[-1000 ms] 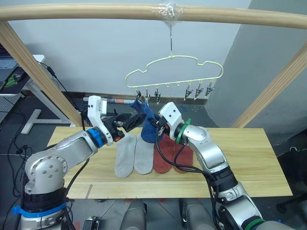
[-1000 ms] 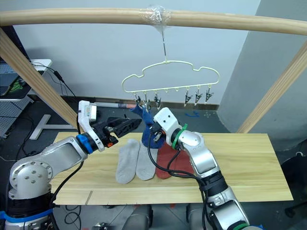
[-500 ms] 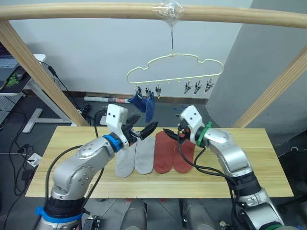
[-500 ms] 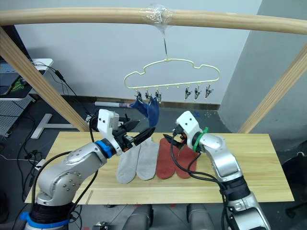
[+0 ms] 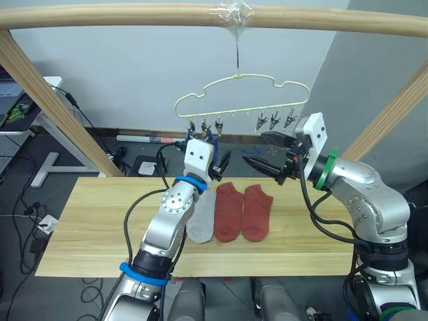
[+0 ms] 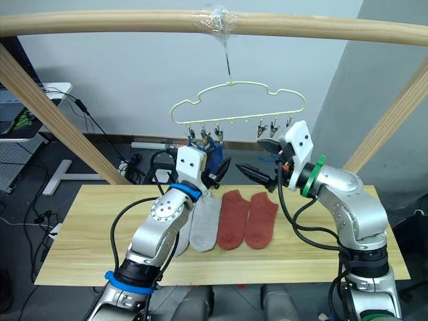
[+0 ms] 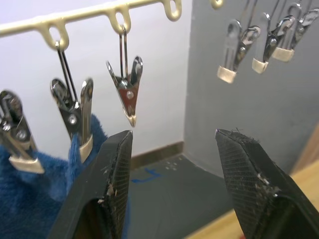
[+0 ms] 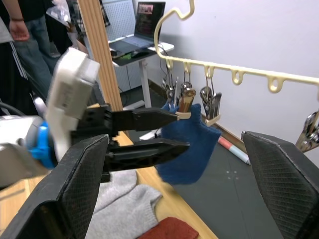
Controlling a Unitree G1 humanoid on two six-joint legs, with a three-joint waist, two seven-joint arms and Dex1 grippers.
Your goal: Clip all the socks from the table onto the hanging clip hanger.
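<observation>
Both grippers, left [image 7: 172, 184] and right [image 8: 174, 199], spread, empty, near hanger [image 5: 242, 97]. Blue socks [image 6: 212, 157] clipped; grey [image 6: 206, 224], red [image 5: 242, 210] on table [image 5: 87, 221]. Could bump, swinging hanger, shaking blue loose.

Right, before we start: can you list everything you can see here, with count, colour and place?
pole frame: one, light wood, overhead and at both sides
clip hanger: one, pale yellow, hooked on the top pole
clips: six, grey metal, along the hanger's lower bar
blue socks: apparently two, clipped at the hanger's left end
table: one, light wood
rust-red socks: two, flat side by side on the table
light grey socks: two, left of the red ones, partly behind the left arm
laptop: one, on a background desk
people: at least two, background
left gripper: open, under the clips
right gripper: open, above the table
</observation>
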